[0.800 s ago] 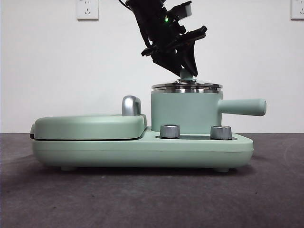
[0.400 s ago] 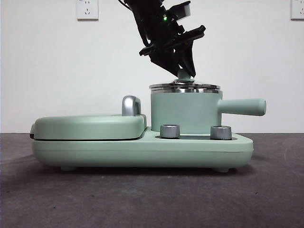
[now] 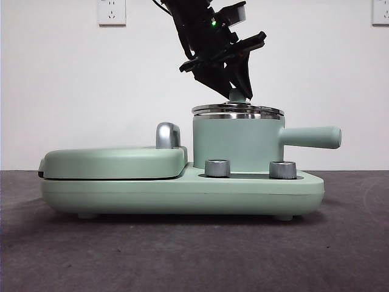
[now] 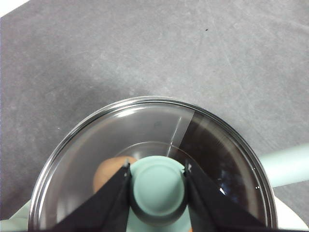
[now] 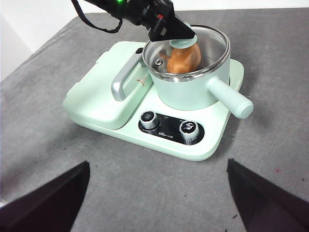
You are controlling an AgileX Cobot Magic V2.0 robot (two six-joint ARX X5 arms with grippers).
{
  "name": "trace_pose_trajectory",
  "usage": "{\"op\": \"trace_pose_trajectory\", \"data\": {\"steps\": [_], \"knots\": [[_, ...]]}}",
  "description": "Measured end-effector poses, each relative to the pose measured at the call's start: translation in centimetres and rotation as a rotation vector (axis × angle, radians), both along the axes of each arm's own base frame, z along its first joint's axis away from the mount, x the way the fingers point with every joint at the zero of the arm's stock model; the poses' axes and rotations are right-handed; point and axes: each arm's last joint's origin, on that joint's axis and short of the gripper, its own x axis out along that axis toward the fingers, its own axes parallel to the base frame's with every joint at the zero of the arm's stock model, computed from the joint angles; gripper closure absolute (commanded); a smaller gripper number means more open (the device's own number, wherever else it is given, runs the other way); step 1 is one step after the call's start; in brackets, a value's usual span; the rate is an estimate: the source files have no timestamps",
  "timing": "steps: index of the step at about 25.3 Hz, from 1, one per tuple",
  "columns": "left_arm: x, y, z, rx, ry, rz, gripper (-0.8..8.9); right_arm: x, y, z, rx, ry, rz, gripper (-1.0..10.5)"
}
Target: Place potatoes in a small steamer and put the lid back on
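The lid [image 3: 238,110] lies flat on the steel rim of the small steamer [image 3: 237,143], a mint-green pot whose straight handle [image 3: 313,137] points right. My left gripper [image 3: 238,94] reaches down from above and is shut on the lid's green knob [image 4: 158,188], one jaw on each side. An orange-brown potato [image 4: 108,171] shows through the glass inside the pot, and the right wrist view shows that potato [image 5: 186,59] too. My right gripper [image 5: 158,163] hangs open over the grey table, well short of the appliance and holding nothing.
The steamer stands on a mint-green appliance base [image 3: 182,191] with two steel dials [image 3: 217,168] [image 3: 282,169]. A flat green griddle cover [image 3: 112,161] with a steel handle [image 3: 167,135] takes up the left half. Bare grey table surrounds the base.
The lid and my left gripper shifted a little to the left and then back right. The lid stays on the pot's rim, and my left gripper is still on the knob.
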Motion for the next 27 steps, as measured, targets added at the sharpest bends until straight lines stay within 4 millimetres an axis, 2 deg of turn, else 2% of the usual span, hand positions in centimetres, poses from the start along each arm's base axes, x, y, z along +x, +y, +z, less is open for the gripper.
{"op": "trace_pose_trajectory", "data": {"steps": [21, 22, 25, 27], "knots": [[0.10, -0.10, -0.21, 0.036, -0.039, -0.051, 7.67, -0.01, 0.01, 0.00, 0.001, 0.001, 0.003, 5.0], [0.10, -0.09, -0.22, 0.033, -0.035, -0.047, 7.06, -0.01, 0.01, 0.00, 0.001, 0.001, 0.003, 5.0], [0.12, -0.11, -0.25, 0.023, -0.025, -0.033, 3.99, 0.00, 0.01, 0.00, 0.001, 0.001, 0.003, 5.0], [0.23, -0.19, -0.08, 0.003, -0.035, -0.025, 2.81, 0.00, 0.01, 0.00, 0.001, 0.001, 0.003, 5.0]]}}
